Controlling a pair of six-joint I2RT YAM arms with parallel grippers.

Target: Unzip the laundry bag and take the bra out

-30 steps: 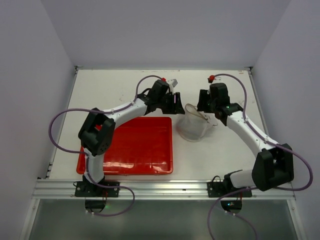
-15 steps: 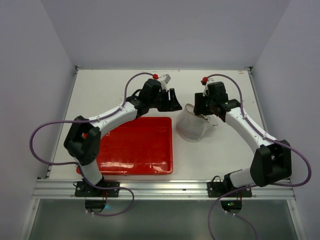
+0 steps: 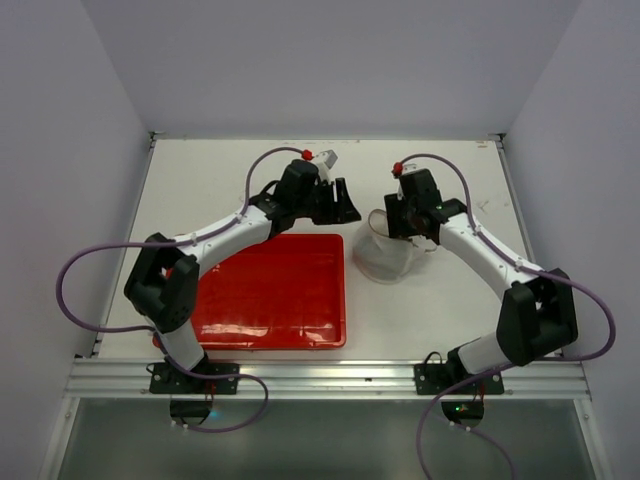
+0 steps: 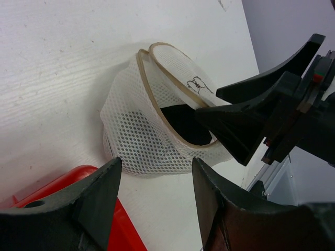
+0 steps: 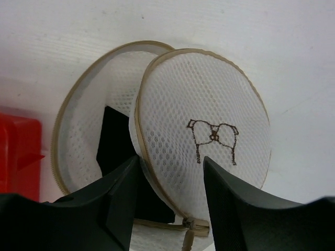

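The laundry bag (image 3: 383, 257) stands on the white table, right of the red tray. Its round lid (image 5: 207, 123), marked with a small brown drawing, is unzipped and stands apart from the rim. The black bra (image 5: 114, 144) shows through the gap inside the bag (image 4: 138, 138), and also in the left wrist view (image 4: 180, 121). My right gripper (image 5: 170, 196) is open at the bag's upper edge, one finger in the opening and the other outside the lid. The zipper pull (image 5: 189, 229) hangs below. My left gripper (image 4: 156, 196) hovers open to the bag's left, holding nothing.
The red tray (image 3: 270, 295) lies at the front left, its corner close to the bag (image 4: 78, 175). The enclosure's walls stand at the back and sides. My right gripper's black fingers (image 4: 246, 123) reach over the bag in the left wrist view.
The right gripper has moved down, onto the bag's upper edge. The left arm's elbow has swung left and its gripper has drawn slightly away from the bag.
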